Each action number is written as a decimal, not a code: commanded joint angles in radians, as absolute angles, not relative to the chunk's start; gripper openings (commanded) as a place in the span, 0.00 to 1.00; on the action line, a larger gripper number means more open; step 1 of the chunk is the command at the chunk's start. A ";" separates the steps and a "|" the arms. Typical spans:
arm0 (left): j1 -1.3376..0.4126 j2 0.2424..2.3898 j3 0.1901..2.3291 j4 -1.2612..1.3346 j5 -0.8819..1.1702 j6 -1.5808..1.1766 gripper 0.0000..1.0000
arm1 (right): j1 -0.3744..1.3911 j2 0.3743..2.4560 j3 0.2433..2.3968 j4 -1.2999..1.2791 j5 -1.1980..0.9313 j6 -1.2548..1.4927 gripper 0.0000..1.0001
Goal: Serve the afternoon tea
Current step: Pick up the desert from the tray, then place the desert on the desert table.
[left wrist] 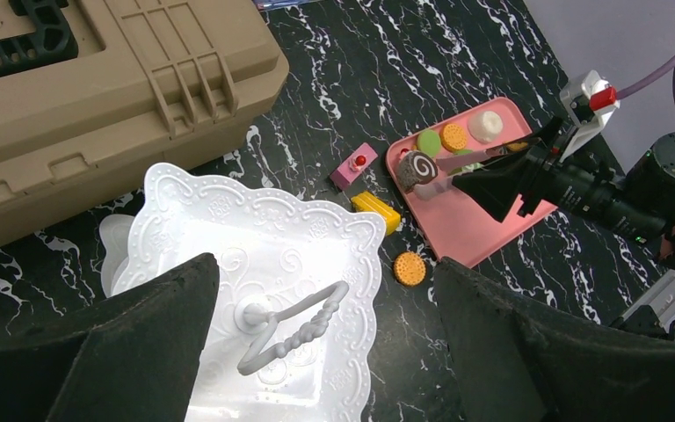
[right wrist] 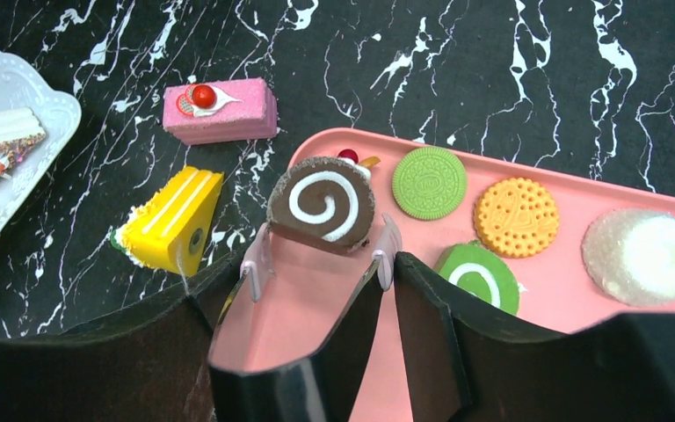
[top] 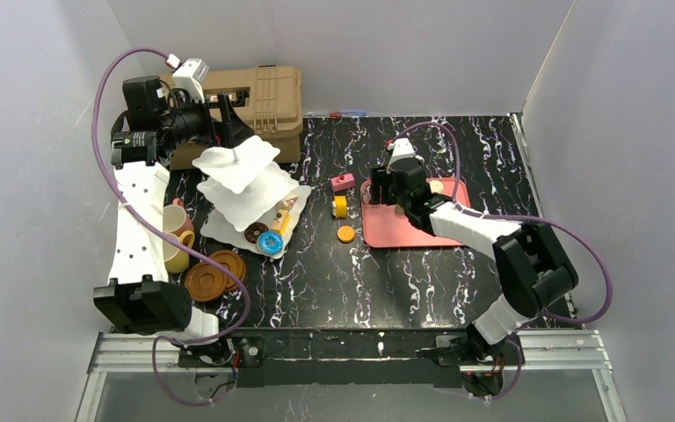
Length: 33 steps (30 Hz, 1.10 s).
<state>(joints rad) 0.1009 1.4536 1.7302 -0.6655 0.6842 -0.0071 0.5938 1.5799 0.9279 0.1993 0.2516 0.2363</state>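
Found the white three-tier stand [top: 264,189] upright on the left half of the black marbled table [top: 404,290], just near of the tan ribbed case [top: 264,97]. Square plates, each tier turned a little off the next. Wire loop [left wrist: 303,330] on top, long axis diagonal in the left wrist view.

Left gripper [left wrist: 323,272] above the top plate, fingers spread wide, loop between them, nothing pinched.

Near-left of the stand, two cups: pink cup [top: 176,220], yellow cup [top: 176,257]. Just right of the yellow one, two brown saucers [top: 215,274] showing, overlapped.

Counted on the bottom plate: chocolate doughnut [top: 254,233], blue doughnut [top: 271,244], and yellow-and-white slices [top: 284,215], number unclear.

Loose on the table between stand and pink tray [top: 422,237], three pieces: pink cake slice [right wrist: 219,110] with long axis roughly left-right, yellow wedge [right wrist: 171,220], orange biscuit [top: 345,234].

On the tray, six: chocolate swirl roll [right wrist: 321,204], green sandwich biscuit [right wrist: 429,182], second orange biscuit [right wrist: 516,216], white sugared round [right wrist: 646,257], green swirl roll [right wrist: 481,277], and a cherry-topped piece [right wrist: 352,158] mostly hidden behind the chocolate roll.

Right gripper [right wrist: 322,251] low over the tray's left end, fingers parted to either side of the chocolate roll, swirl face up. Contact with the pads: cannot tell.
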 commanded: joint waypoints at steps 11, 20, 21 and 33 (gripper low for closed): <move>0.098 1.408 1.704 -0.666 0.716 0.051 0.93 | 0.573 1.662 0.957 0.428 0.216 0.250 0.63; 0.097 1.397 1.690 -0.669 0.715 0.076 0.95 | 0.574 1.605 0.959 0.431 0.156 0.235 0.25; 0.097 1.395 1.690 -0.669 0.714 0.076 0.95 | 0.576 1.589 0.963 0.425 0.146 0.235 0.23; 0.097 1.386 1.684 -0.665 0.701 0.066 0.94 | 0.778 1.544 1.178 0.411 0.118 0.247 0.21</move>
<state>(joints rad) 0.1009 1.4322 1.6928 -0.6594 0.6918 0.0601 0.7193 1.5547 1.0679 0.3286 0.1452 0.2340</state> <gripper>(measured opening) 0.943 0.531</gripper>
